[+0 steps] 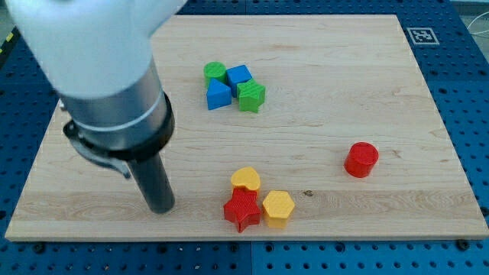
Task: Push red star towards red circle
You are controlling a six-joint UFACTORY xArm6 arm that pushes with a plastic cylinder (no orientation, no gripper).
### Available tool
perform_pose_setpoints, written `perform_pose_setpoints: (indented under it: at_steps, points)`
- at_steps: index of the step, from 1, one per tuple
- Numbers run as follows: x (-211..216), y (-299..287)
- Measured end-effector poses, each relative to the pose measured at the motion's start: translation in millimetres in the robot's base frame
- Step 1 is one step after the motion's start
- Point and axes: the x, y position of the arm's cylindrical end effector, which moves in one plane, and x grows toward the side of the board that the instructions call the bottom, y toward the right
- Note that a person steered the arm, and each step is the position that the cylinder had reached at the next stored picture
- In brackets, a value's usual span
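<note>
pale wood grain covers the counter (344, 92), a board lying on a blue perforated base (466, 114), with a black-and-white marker tag (421, 35) at its upper right corner.

our arm comes in from the upper left of the frame, a white and grey body narrowing to a dark rod. we carry no jaws, so opening or closing does not apply; the end effector is just this rod, and it holds nothing. our tip (161, 209) rests on the counter in the lower left part of the frame, touching no block. it stands well to the left of the lower cluster, with bare wood between.

that cluster sits at lower centre: the red star (242, 209) is pressed between two yellow blocks, a yellow heart (246, 180) touching it from above and a yellow hexagon (278, 208) touching it on the right. the red circle (361, 160) stands alone to the right and a little higher, well apart from the star, with the yellow hexagon roughly between them.

in the upper centre, four blocks huddle together: a green circle (215, 72), a blue cube (239, 76), a blue triangle-like block (218, 95) and a green star-like block (250, 95).
</note>
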Motion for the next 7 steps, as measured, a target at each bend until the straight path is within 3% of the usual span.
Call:
perform_pose_setpoints:
  at_steps: [2,7]
  points:
    - [23.2,61.8]
    - [9.4,147.2]
